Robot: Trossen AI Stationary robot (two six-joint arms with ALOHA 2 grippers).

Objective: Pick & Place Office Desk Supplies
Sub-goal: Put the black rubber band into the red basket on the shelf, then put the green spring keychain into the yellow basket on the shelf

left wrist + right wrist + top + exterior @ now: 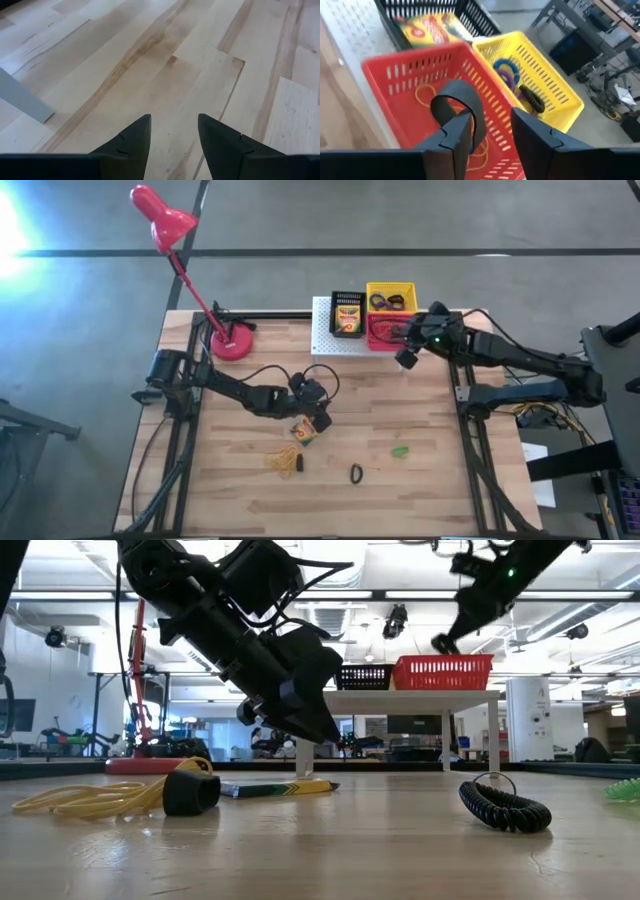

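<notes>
A yellow-and-green crayon box (303,430) lies flat on the table. My left gripper (318,416) hangs open just above its far end; the left wrist view shows only bare wood between the fingers (173,127). A rubber-band tangle (283,462) with a black piece (300,464), a black ring (356,473) and a green ring (400,451) lie nearer the front edge. My right gripper (491,125) is open over the red basket (395,75), with a black loop (457,105) at one fingertip. My right gripper has a black loop (462,100) standing against the tip of one finger (455,135), above the red basket's inside. The fingers are apart and do not pinch it. Whether the loop rests on that finger or is clear of it, I cannot tell.
The white perforated stand (330,335) carries a black basket (347,313) holding a crayon box, a yellow basket (550,80) holding rings, and the red basket with rubber bands (425,95). The red desk lamp (232,340) stands at the far left. A stand leg (20,100) is near my left gripper.
</notes>
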